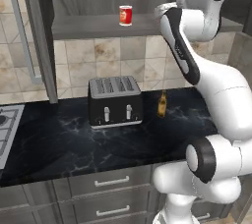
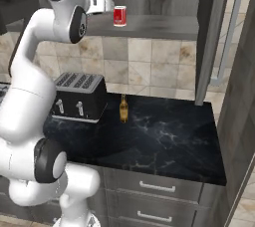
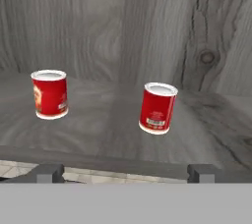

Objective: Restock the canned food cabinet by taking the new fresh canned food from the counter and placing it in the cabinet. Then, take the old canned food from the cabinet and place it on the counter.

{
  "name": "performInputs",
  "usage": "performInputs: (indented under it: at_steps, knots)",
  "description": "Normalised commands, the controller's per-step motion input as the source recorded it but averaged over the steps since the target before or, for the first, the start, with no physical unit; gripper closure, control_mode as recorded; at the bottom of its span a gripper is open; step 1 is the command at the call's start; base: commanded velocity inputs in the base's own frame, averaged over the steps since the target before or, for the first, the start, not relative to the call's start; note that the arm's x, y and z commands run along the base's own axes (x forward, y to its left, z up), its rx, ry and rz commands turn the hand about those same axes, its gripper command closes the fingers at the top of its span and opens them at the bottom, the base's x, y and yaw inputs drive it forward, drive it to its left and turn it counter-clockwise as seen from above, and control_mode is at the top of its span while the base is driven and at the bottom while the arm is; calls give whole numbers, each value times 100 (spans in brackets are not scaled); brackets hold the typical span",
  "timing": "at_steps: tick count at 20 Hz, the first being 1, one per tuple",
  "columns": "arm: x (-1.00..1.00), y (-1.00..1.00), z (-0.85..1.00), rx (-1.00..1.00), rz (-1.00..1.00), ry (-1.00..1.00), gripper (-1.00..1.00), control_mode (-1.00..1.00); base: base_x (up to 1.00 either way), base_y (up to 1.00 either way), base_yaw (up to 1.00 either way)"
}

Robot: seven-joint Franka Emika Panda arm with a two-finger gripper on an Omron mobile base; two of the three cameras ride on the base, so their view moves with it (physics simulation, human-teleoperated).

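Note:
Two cans stand apart on the cabinet's grey shelf board (image 3: 108,125). The old canned food (image 3: 49,94), with a yellow-orange picture label, is at the left, and it also stands on the shelf (image 1: 88,25) as the old can (image 1: 125,15) just left of my hand. The new fresh can (image 3: 157,108), plain deep red with a white mark, is right of centre; it looks like the new can (image 2: 119,16) right of my hand. My gripper (image 3: 125,173) is open and empty in front of the shelf edge, touching neither can. The black counter (image 1: 74,142) lies below.
A black toaster (image 1: 114,101) and a brown bottle (image 1: 162,104) stand on the counter under the shelf. A stove (image 1: 6,127) is at the left end. The open cabinet door (image 2: 219,37) hangs at the right. Grey drawers (image 1: 112,182) run below the counter.

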Motion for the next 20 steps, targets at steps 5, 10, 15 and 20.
performInputs:
  at_steps: [5, 10, 15, 20]
  knots:
    - [-46, 100, -2, 0, 0, 0, -100, -100, 0, 0, 0]
    - [23, 98, -31, 0, 0, 3, -100, -100, 0, 0, 0]
    - [73, 16, -1, 0, -1, 4, -100, -100, 0, 0, 0]
    - [52, -6, -3, 9, 0, 4, -100, -100, 0, 0, 0]
